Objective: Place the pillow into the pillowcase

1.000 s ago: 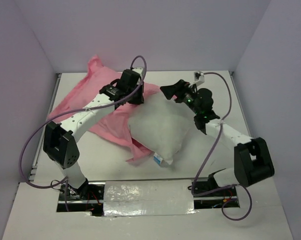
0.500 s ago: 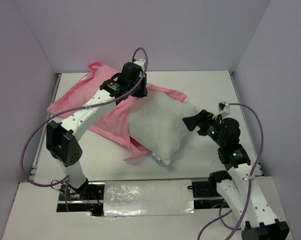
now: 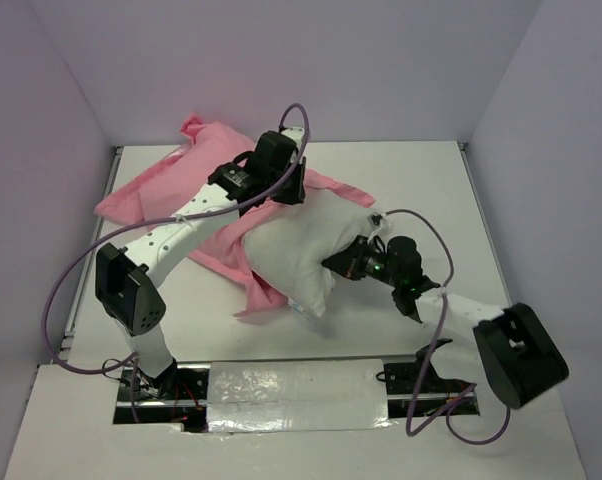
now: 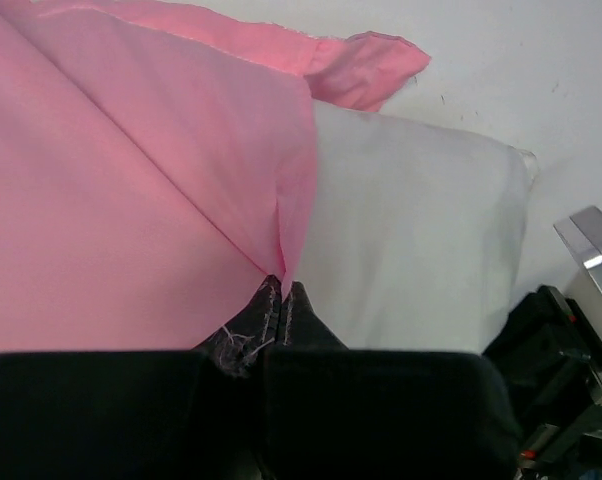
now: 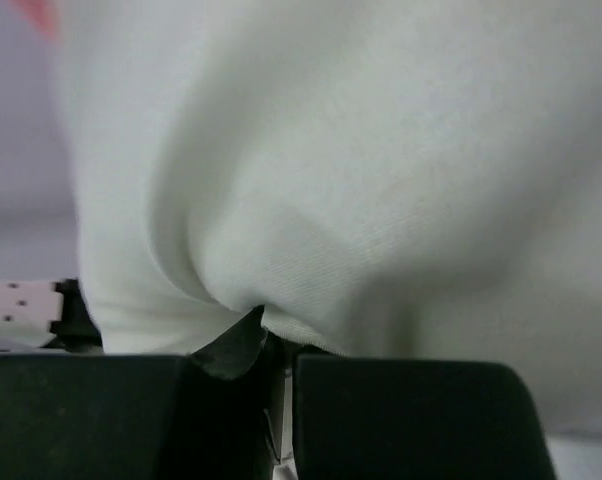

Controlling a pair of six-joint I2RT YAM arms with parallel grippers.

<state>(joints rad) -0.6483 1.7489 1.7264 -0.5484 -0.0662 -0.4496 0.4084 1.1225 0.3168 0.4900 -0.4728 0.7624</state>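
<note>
1. The pillow (image 3: 301,255) lies mid-table, plump, white and softly creased. Its far left corner sits under a pink edge, and most of it is uncovered.
2. The right gripper (image 5: 269,335) is closed on a pinch of the pillow's near right side, probably to steer it toward the opening.
3. The left gripper (image 4: 281,297) is clamped on the hem of the pillowcase (image 3: 149,193) at the pillow's far edge, apparently to hold the mouth up.
4. The pillowcase is thin, rumpled pink cloth, spread to the left and behind across the white table (image 3: 431,180).
</note>
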